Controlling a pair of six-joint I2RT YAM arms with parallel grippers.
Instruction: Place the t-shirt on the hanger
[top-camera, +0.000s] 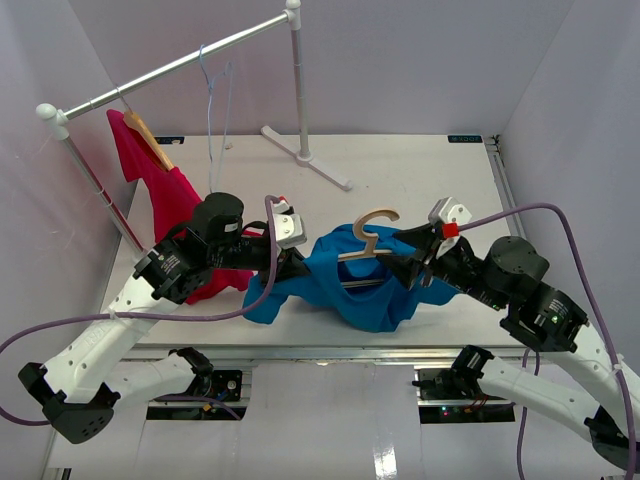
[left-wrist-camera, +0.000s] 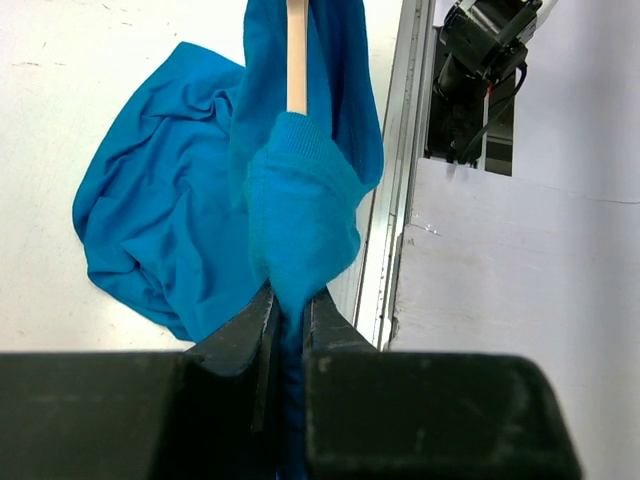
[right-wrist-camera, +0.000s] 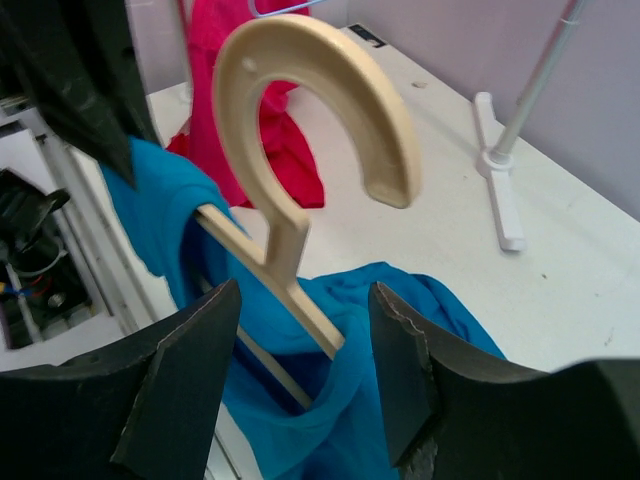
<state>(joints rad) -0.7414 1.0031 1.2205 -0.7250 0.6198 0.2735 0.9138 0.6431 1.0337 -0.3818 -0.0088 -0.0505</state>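
The bright blue t-shirt (top-camera: 340, 288) lies bunched near the table's front edge. The tan wooden hanger (top-camera: 372, 228) is pushed into it, hook sticking up and out. My left gripper (top-camera: 298, 262) is at the shirt's left side, shut on a fold of blue cloth (left-wrist-camera: 300, 210) lifted off the table, and the hanger's wood (left-wrist-camera: 296, 60) runs through that fold. My right gripper (right-wrist-camera: 305, 320) is open on the right. The hanger's shoulder (right-wrist-camera: 300, 290) passes between its fingers without touching them, and the t-shirt (right-wrist-camera: 400, 320) lies below.
A magenta-red shirt (top-camera: 165, 195) hangs on its own wooden hanger (top-camera: 150, 135) from the rail (top-camera: 180, 65) at the back left. A thin wire hanger (top-camera: 210, 90) hangs beside it. The rack's foot (top-camera: 305, 155) stands at the back centre. The table's front edge (left-wrist-camera: 385, 250) is close.
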